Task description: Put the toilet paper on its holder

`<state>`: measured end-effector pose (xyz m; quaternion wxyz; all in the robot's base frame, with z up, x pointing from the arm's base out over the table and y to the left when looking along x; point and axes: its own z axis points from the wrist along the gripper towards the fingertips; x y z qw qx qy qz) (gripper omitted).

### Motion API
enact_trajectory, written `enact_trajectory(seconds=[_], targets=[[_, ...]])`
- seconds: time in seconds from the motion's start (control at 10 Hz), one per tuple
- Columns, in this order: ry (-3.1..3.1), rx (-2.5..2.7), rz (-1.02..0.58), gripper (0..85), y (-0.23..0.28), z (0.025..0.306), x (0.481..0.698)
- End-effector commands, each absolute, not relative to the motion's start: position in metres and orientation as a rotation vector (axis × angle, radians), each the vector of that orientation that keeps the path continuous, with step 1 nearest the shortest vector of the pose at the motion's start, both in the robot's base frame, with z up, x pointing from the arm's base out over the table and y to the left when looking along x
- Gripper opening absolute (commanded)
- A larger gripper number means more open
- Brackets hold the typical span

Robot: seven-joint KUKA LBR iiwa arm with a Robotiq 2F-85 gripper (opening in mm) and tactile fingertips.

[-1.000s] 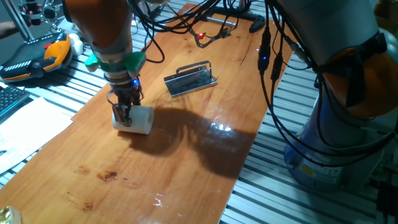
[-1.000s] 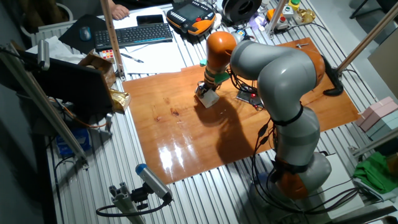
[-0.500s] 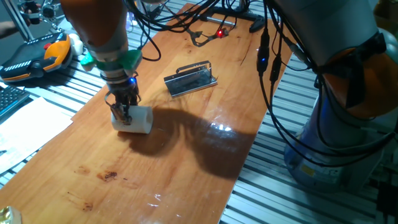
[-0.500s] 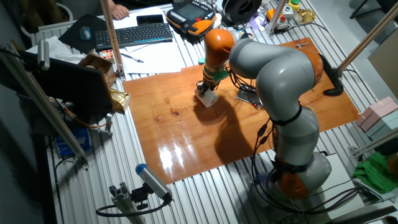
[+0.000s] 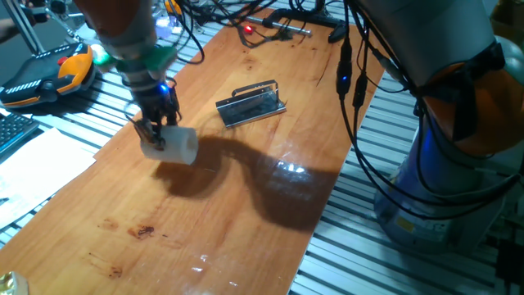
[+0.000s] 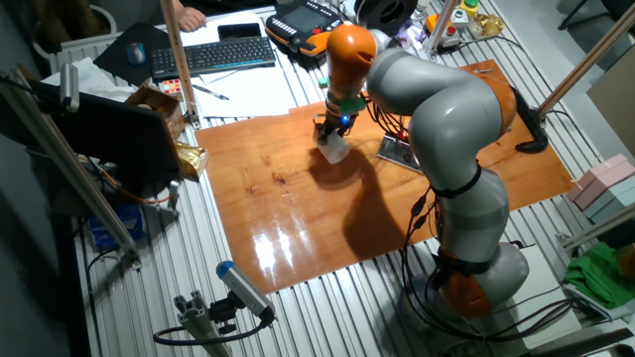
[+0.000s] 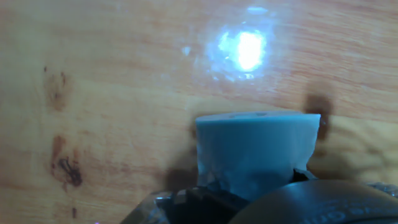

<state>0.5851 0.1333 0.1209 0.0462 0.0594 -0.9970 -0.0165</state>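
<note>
My gripper (image 5: 153, 135) is shut on the toilet paper (image 5: 173, 146), a small white roll, and holds it a little above the wooden table, left of the middle. The roll's shadow lies on the wood beneath it. In the other fixed view the gripper (image 6: 330, 136) holds the roll (image 6: 335, 149) near the table's far edge. In the hand view the roll (image 7: 254, 153) fills the lower middle, side towards the camera, with bare wood behind it. The holder (image 5: 251, 104), a dark grey plate with a thin shiny wire bar, lies on the table to the right of the roll; it also shows in the other fixed view (image 6: 400, 152).
Black cables and a lit red LED (image 5: 247, 30) lie at the table's far end. An orange and black pendant (image 5: 47, 76) and white papers (image 5: 37, 168) lie off the table's left edge. A keyboard (image 6: 226, 56) sits beyond the table. The robot's grey base (image 5: 458, 164) stands at the right.
The gripper has lifted the roll off the table and carried it slightly left and up. The holder has not moved.
</note>
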Motion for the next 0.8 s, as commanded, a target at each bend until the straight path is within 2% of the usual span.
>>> enact_trajectory(seconds=[0.0,0.2,0.7], targets=[[-3.056,-0.177,-0.016,57.0,0.134,0.143,0.586],[-3.045,-0.362,0.002,53.3,0.129,0.151,0.588],[-2.958,-0.775,0.012,54.7,0.105,0.164,0.600]])
